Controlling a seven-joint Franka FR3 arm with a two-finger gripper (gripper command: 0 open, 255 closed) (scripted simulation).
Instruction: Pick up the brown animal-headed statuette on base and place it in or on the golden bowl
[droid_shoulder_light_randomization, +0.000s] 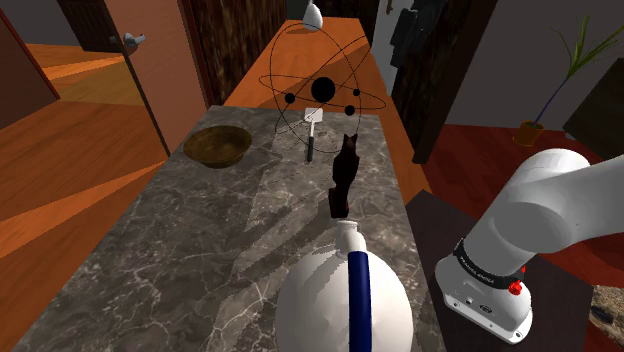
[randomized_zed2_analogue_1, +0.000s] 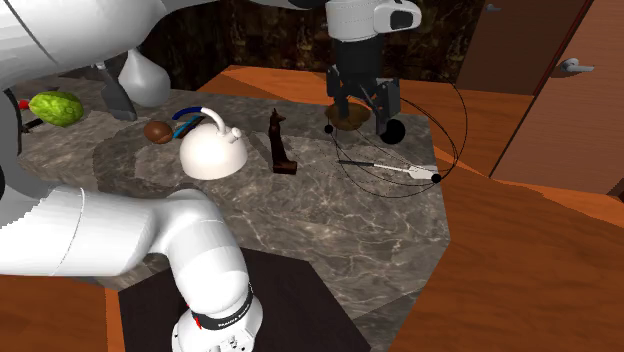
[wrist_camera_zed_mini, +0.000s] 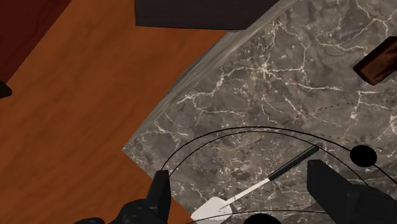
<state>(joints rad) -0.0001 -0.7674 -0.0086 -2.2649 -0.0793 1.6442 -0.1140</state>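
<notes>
The claw (randomized_zed2_analogue_1: 362, 108) hangs above the far end of the marble counter (droid_shoulder_light_randomization: 200, 260), its two black fingers standing well apart with nothing held between them. In the wrist view they frame a small white-bladed spatula (wrist_camera_zed_mini: 215, 208) lying flat near the counter's corner, and the thin rings of an atom-shaped wire model (droid_shoulder_light_randomization: 322, 90) curve across beneath the hand. Raised and open like this, the claw looks to be in its approach and not yet committed to any grasp.

The dark brown statuette (droid_shoulder_light_randomization: 343, 176) stands upright on its base about mid-counter, between the spatula and a white kettle with a blue handle (droid_shoulder_light_randomization: 347, 290), well apart from the claw. In the wrist view a brown block, probably its base, shows off to one side, so the claw is not lined up over it. The golden bowl (droid_shoulder_light_randomization: 217, 146) sits empty toward the shoulder view's left side of the counter, apart from the statuette.

The task seems hardly begun. The claw needs to shift over the statuette and descend on its slim body. Tall on a small base, it may topple if nudged, and the wire model crowds the path.
</notes>
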